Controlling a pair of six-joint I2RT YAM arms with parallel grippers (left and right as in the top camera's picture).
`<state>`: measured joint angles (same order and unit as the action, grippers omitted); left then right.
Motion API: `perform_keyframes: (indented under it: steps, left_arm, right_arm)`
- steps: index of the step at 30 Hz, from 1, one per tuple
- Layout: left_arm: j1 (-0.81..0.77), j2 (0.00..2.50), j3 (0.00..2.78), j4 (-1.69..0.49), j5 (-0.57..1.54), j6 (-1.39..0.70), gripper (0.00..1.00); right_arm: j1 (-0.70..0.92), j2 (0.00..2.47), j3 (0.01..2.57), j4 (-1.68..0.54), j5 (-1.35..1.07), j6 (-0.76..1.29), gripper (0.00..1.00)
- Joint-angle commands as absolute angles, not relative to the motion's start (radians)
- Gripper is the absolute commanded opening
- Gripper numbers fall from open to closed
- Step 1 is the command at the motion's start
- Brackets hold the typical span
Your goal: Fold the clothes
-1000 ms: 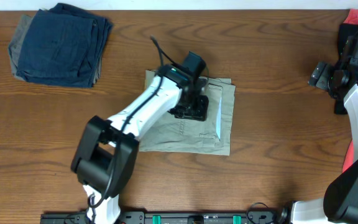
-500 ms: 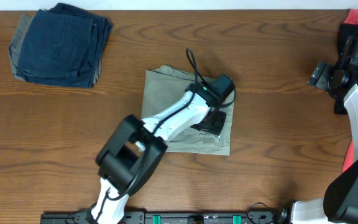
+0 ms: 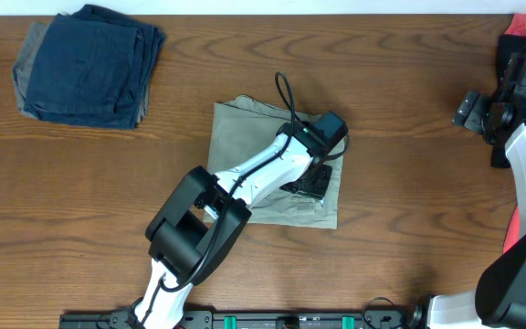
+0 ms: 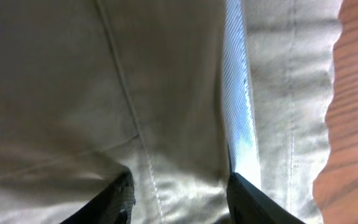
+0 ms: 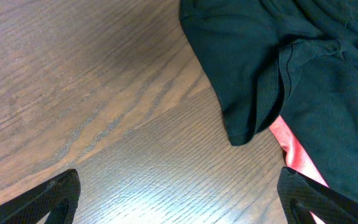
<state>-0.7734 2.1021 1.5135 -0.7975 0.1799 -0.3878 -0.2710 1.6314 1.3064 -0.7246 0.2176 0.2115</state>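
Wood-grain desk (image 3: pixel 409 183) carries the khaki shorts (image 3: pixel 236 137) at centre, folded to a rectangle, navy stack (image 3: pixel 89 64) far left. We find the left gripper (image 4: pixel 179 208) low on the shorts' right edge, jaws parted, clasping nothing; right gripper (image 5: pixel 179 205) hovers wide open, empty, near a black garment (image 5: pixel 303 56). We judge smoothing in hand; next, a grip on the folded edge to stack it.

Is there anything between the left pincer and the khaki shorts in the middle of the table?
Nothing visible stands between them. The left pincer is right at the khaki shorts, its fingers apart with only the fabric between them.
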Motion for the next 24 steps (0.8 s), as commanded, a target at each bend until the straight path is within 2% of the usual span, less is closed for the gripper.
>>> perform_keyframes:
  steps: [1,12,24]
  left_arm:
    - [-0.772,2.085,1.561,-0.808,0.173,-0.397,0.50]
    - [-0.805,2.106,1.559,-0.763,0.167,-0.425,0.50]
    - [-0.863,2.132,1.558,-0.755,-0.020,-0.480,0.50]
  right_arm:
    - [-0.279,1.621,1.312,-0.726,0.228,0.208,0.99]
    - [-0.279,1.621,1.312,-0.726,0.228,0.208,0.99]
    - [-0.279,1.621,1.312,-0.726,0.228,0.208,0.99]
